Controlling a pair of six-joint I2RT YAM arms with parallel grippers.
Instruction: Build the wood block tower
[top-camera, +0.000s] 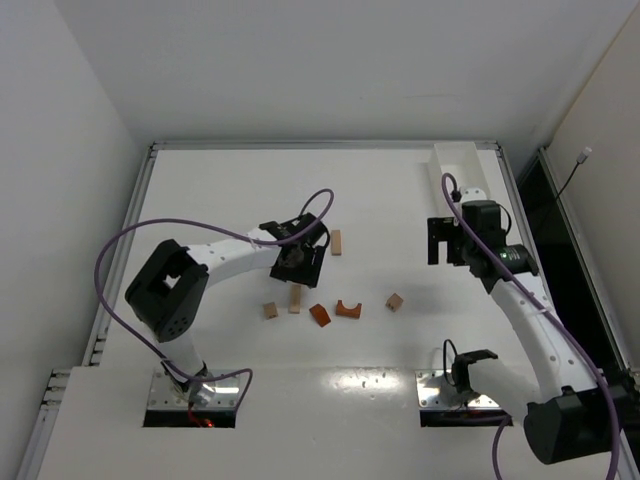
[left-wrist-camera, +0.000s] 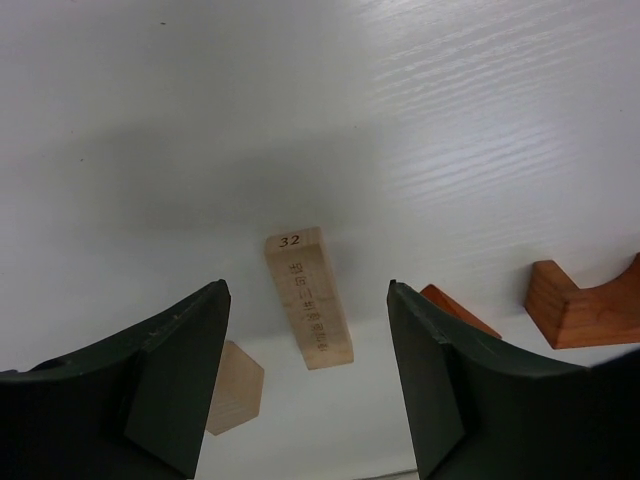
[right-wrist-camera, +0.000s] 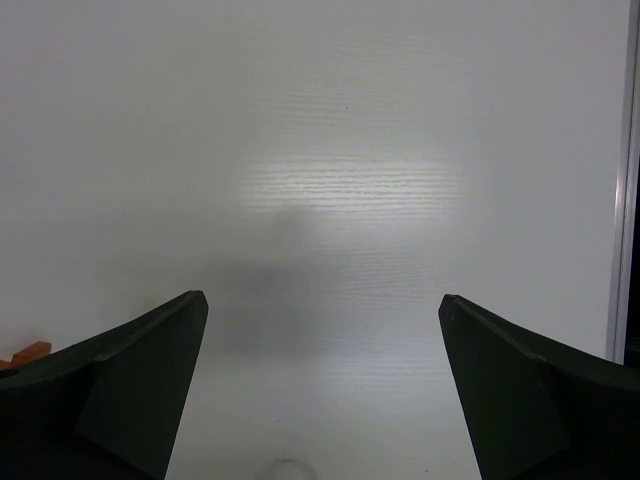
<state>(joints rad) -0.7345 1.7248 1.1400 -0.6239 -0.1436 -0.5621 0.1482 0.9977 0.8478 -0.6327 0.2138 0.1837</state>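
Note:
The tower's pieces lie scattered flat on the white table, none stacked. In the top view I see a tan bar (top-camera: 295, 300), a tan cube (top-camera: 270, 310), an orange wedge (top-camera: 319, 315), an orange arch (top-camera: 348, 309), a second tan cube (top-camera: 395, 301) and a second tan bar (top-camera: 336, 242). My left gripper (top-camera: 298, 264) hovers open above the first bar. In the left wrist view the gripper (left-wrist-camera: 306, 286) is open, with the bar (left-wrist-camera: 308, 297), marked 32, between its fingers below, the cube (left-wrist-camera: 235, 387) at left, and the wedge (left-wrist-camera: 455, 308) and arch (left-wrist-camera: 585, 305) at right. My right gripper (top-camera: 445, 240) is open and empty over bare table (right-wrist-camera: 322, 297).
A white rectangular tray (top-camera: 462, 165) stands at the back right corner. A raised rim runs along the table's edges. Purple cables loop over the left arm. A sliver of an orange piece (right-wrist-camera: 30, 352) shows at the left edge of the right wrist view.

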